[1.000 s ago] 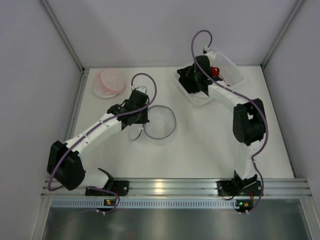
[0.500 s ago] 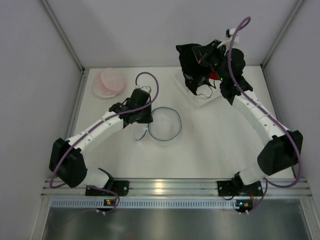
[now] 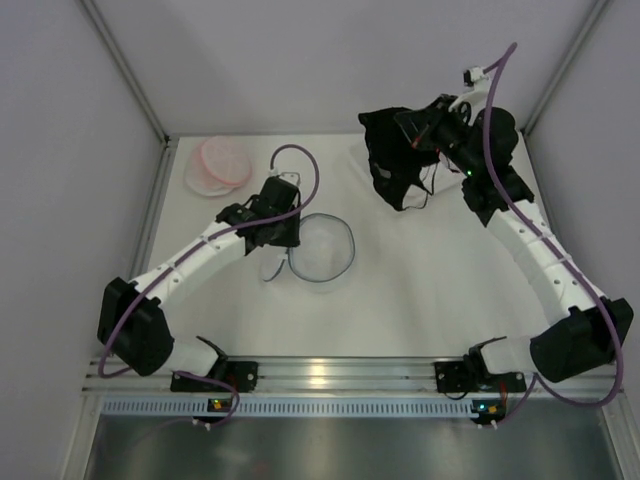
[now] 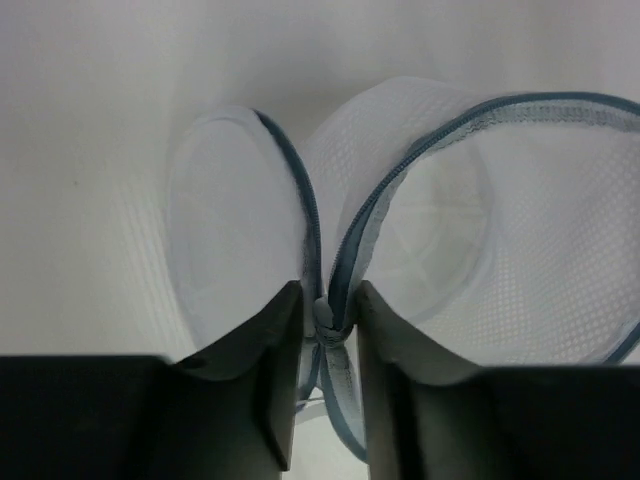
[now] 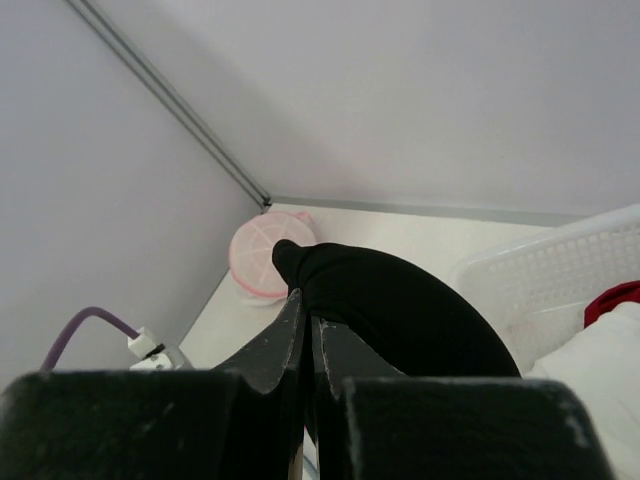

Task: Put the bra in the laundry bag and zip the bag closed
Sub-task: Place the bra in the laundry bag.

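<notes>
While the right hand (image 3: 428,125) (image 5: 307,305) pinches the black bra (image 3: 390,165) (image 5: 400,310) tight, the bra hangs in the air over the back right of the surface (image 3: 420,290), by a white basket (image 5: 560,270). The left hand (image 3: 283,240) (image 4: 327,315) is narrow, clamped on the zip rim of the mesh laundry bag (image 3: 322,247) (image 4: 450,220). The bag sits open mid-surface, well apart from the bra.

L arm (image 3: 200,255) reaching low, L tool (image 4: 328,305) pinched narrow, R arm (image 3: 540,250) up high, R tool (image 5: 307,320) clamped tight
</notes>
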